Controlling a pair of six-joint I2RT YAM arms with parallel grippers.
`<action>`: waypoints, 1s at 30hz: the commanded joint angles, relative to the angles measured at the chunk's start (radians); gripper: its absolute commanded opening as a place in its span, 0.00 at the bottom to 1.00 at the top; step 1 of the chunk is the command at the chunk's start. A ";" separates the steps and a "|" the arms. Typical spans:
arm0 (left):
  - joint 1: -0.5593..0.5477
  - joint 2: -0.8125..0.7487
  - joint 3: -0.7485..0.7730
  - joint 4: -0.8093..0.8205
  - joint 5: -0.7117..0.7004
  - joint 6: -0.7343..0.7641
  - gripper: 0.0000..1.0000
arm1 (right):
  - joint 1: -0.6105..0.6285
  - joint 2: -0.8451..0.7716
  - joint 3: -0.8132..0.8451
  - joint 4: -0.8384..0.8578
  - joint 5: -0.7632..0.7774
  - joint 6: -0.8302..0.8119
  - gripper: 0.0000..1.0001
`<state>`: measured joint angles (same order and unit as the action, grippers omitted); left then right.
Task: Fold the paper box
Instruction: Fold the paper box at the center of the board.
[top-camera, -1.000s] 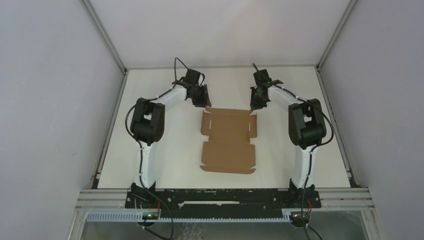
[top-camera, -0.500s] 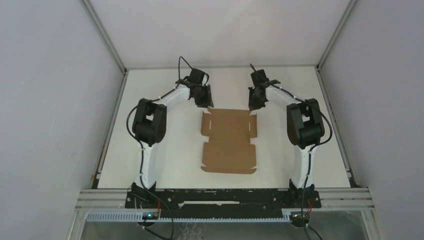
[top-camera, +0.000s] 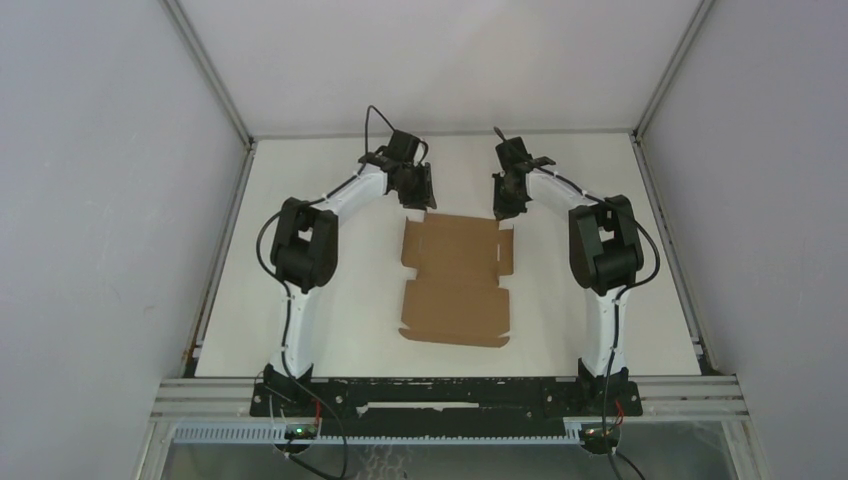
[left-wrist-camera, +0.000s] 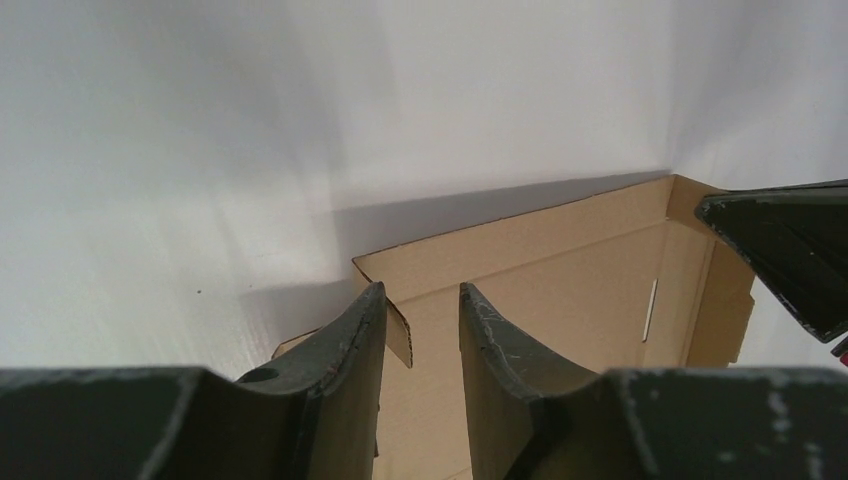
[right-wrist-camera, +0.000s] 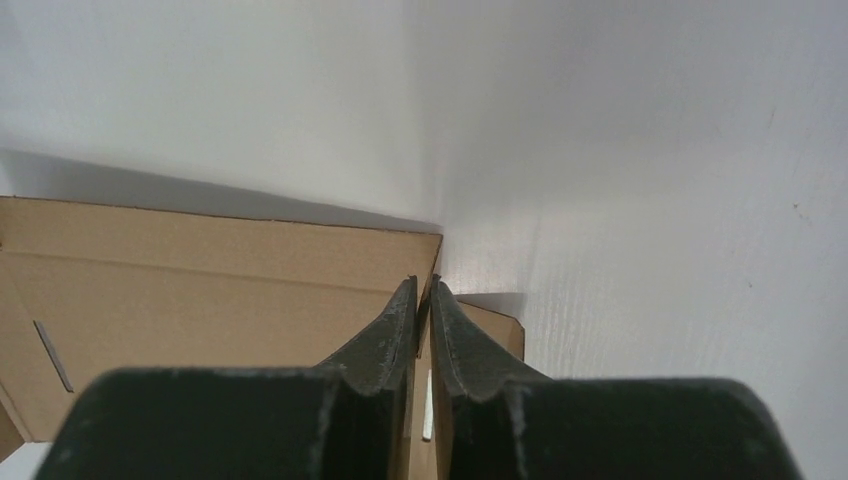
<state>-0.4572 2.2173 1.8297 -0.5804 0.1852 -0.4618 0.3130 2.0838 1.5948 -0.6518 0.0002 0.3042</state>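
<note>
The box (top-camera: 455, 285) is lying flat and unfolded mid-counter (top-camera: 340, 270), with both arms reaching to its far edge. The left tool (left-wrist-camera: 421, 298) is partly open and straddles a little corner tab (left-wrist-camera: 399, 335), not clamping anything. The right tool (right-wrist-camera: 420, 287) is pinched down to a sliver at the other far corner, and I can't tell if any cardboard is actually in there.

Risk imo: if the two don't lift that far flap together, the sheet twists or just skates over the smooth counter instead of creasing. If the left tool closes on only the tab, it could bend the tab and not the flap.

The overhead view gives the whole sheet, but the tools are just dark blobs in it. Only the wrist views show the finger gaps. The left wrist view even catches the right tool's tip.
</note>
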 joint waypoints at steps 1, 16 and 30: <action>-0.021 0.022 0.071 0.000 0.001 0.003 0.38 | 0.021 0.012 0.041 0.000 0.000 0.000 0.17; -0.038 0.056 0.091 0.001 0.008 -0.006 0.38 | 0.033 0.038 0.050 0.012 -0.013 0.009 0.23; -0.044 0.077 0.111 0.001 0.025 -0.011 0.38 | 0.037 0.067 0.051 0.035 -0.041 0.022 0.28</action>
<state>-0.4782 2.2841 1.8870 -0.5949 0.1772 -0.4633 0.3328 2.1132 1.6161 -0.6456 -0.0090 0.3080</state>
